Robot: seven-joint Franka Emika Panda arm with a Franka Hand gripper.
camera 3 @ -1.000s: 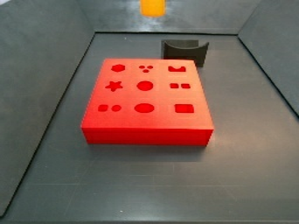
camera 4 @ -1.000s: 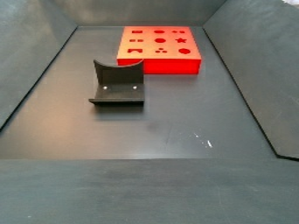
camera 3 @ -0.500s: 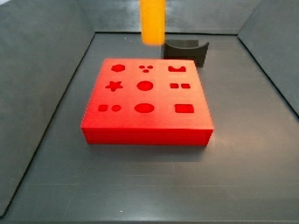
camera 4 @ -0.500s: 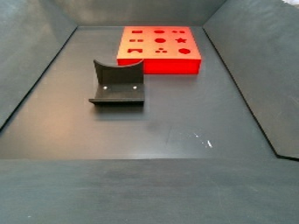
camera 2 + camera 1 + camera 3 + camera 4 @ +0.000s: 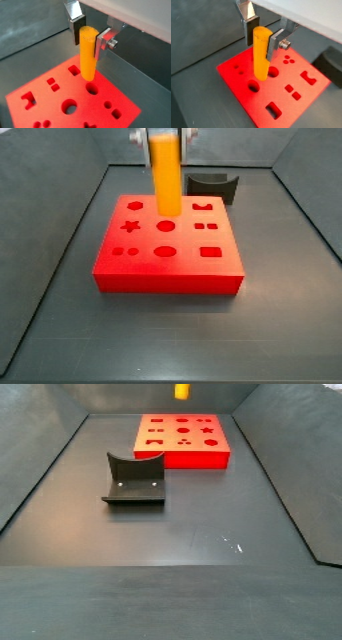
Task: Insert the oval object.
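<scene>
Wrist views: the gripper [image 5: 262, 31] pinches the oval object [image 5: 261, 55] upright between its silver fingers [image 5: 74, 21], peg tip hanging just above the red block [image 5: 67, 102] beneath it. A good insertion needs the peg kept vertical and its long axis matched to the oval hole [image 5: 166, 252].

Side views: the peg hangs below the downward-pointing gripper over the block; the fixture [image 5: 134, 480] stands close beside it.
</scene>
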